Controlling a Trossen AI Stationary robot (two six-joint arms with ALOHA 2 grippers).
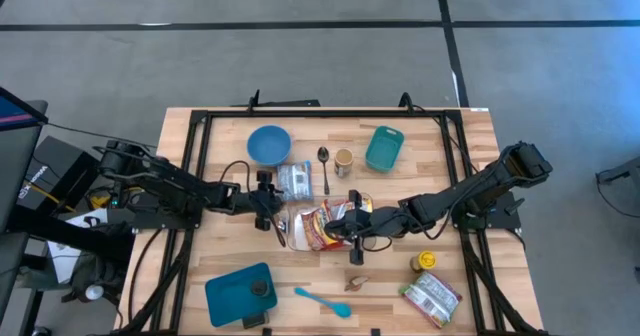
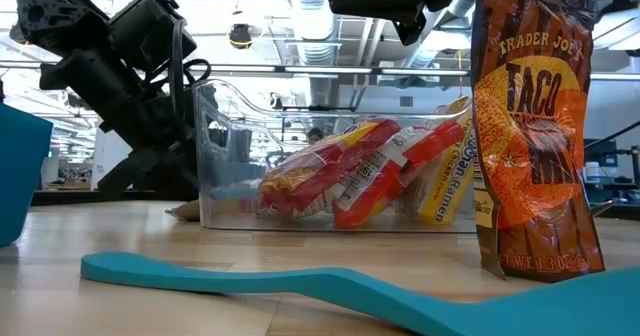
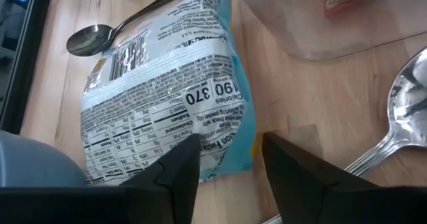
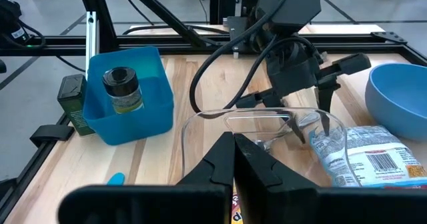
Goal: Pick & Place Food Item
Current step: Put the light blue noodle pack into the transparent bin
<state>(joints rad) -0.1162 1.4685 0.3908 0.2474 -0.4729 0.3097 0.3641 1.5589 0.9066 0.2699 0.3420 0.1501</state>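
Wooden desk (image 1: 230, 266), black frame around its edge, seen from above.

Left gripper (image 1: 268, 208): middle of the desk, left of centre, at the near-left corner of the pale blue food packet (image 1: 294, 181). In the left wrist view its jaws stand partly apart, one finger (image 3: 170, 174) over the packet's corner, the other on bare wood beside it. The packet (image 3: 167, 91) lies flat with its nutrition panel up; it is not lifted.

Right gripper (image 1: 357, 238): centre of the desk, jaws closed with nothing between them, above the clear plastic container (image 1: 318, 228). In the right wrist view the closed fingers (image 4: 235, 163) are well above the container's rim.

Clear container (image 2: 330, 166): holds red, yellow and orange ramen packets (image 2: 345, 181).

Orange taco seasoning bag (image 2: 535, 126): upright in the low view, right of the container.

Blue bowl (image 1: 268, 143): far side, left of centre, just beyond the packet.

Metal spoon (image 1: 324, 166): right of the packet, handle pointing near.

Small jar (image 1: 343, 160): beside the spoon.

Teal bin (image 1: 384, 147): far right of centre.

Blue tray (image 1: 232, 296): near left, with a dark-lidded jar (image 1: 259, 288) in it.

Teal spatula (image 1: 322, 301): near edge, centre.

Yellow-lidded tin (image 1: 426, 262) and a green packet (image 1: 432, 298): near right.
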